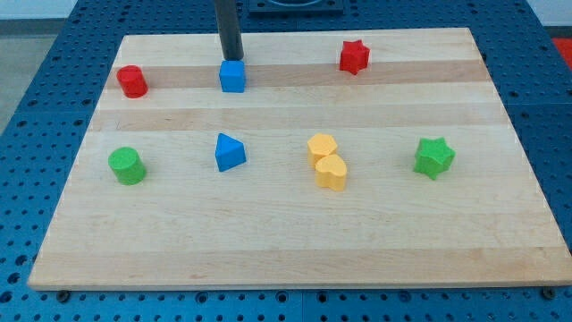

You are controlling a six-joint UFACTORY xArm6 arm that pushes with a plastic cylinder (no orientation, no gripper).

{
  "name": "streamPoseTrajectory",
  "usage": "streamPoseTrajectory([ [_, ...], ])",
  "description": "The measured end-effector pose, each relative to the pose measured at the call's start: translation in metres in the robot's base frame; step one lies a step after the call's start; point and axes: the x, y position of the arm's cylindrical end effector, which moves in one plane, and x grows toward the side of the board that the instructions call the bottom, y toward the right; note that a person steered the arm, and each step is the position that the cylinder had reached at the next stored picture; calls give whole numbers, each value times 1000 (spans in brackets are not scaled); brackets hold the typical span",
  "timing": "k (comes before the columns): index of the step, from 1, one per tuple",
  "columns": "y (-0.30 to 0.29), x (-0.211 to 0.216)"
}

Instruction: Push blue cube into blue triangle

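The blue cube (pixel 232 76) sits near the top of the wooden board (pixel 295 241), left of centre. The blue triangle (pixel 229 152) lies below it, toward the view's bottom, with a clear gap between them. My tip (pixel 232 58) stands right at the cube's top edge, on the side away from the triangle, touching or nearly touching it. The dark rod rises from there out of the view's top.
A red cylinder (pixel 132 81) is at the top left and a red star (pixel 354 57) at the top right. A green cylinder (pixel 126 165) is at the left. A yellow hexagon (pixel 322 146) and yellow heart (pixel 331 173) touch at centre. A green star (pixel 433 157) is at the right.
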Motion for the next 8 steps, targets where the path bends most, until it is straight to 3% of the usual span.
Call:
streamPoseTrajectory([
  [4,-3,116],
  [5,-3,118],
  [6,-2,68],
  [8,39,81],
])
